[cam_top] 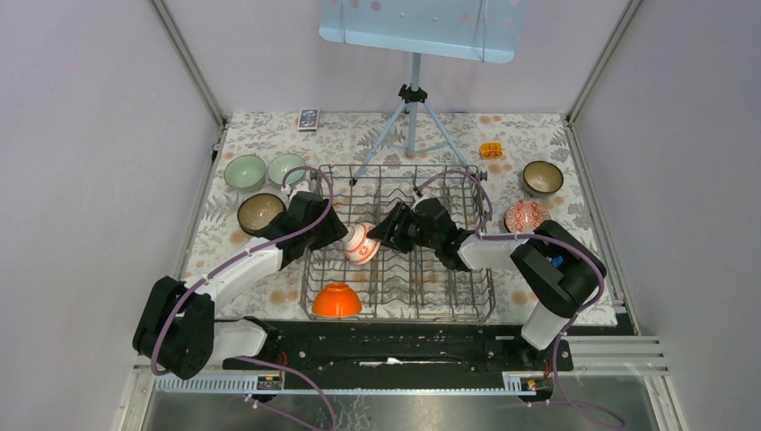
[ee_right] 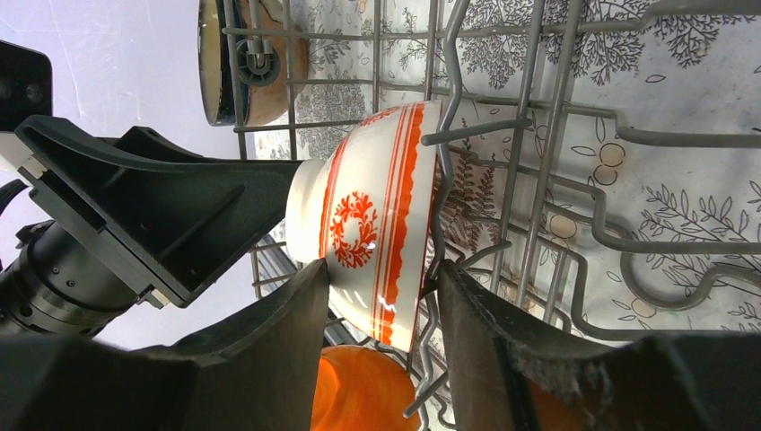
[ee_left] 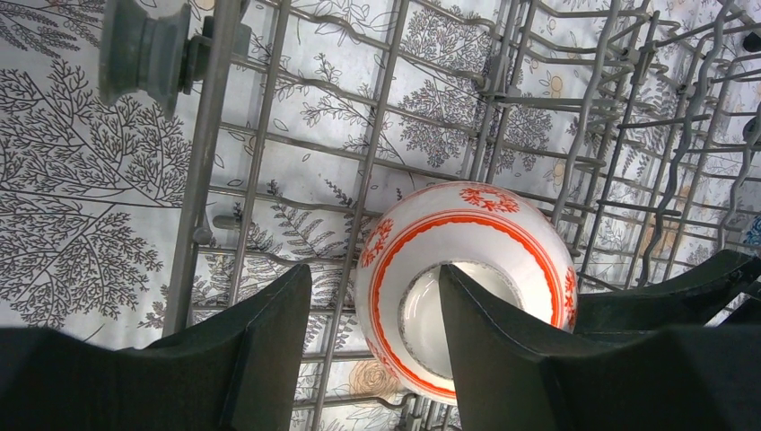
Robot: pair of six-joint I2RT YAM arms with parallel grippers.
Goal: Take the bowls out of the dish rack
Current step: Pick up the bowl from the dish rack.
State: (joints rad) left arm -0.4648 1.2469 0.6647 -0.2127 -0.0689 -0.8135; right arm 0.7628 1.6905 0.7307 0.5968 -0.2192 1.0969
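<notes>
Task looks well past halfway: five bowls out on the table (cam_top: 215,247), two left in the rack (cam_top: 449,180). L to R: by the table's left edge, toward the far corner, a green bowl (cam_top: 245,171) and a 2nd green bowl (cam_top: 286,168) sit side by side, w/ a brown bowl (cam_top: 261,212) just nearer. Left gripper (ee_left: 372,274) reaches in over the rack's left side, fingers partway apart, one at the foot of the red-striped bowl (cam_top: 361,243), not clamping it. That bowl lies on its side among the tines, mid-rack. An orange bowl (cam_top: 337,301) sits upside down in the rack's near left corner. Right gripper (ee_right: 381,269) straddles the striped bowl's rim, fingers narrow and close on each side; firm hold or not, can't tell. Near the table's right edge: a red-patterned bowl (cam_top: 527,215) and another brown bowl (cam_top: 543,177). Surface is a leaf-print cloth (cam_top: 449,135); a tripod (cam_top: 412,126) stands at the far edge, plain pale walls around.
</notes>
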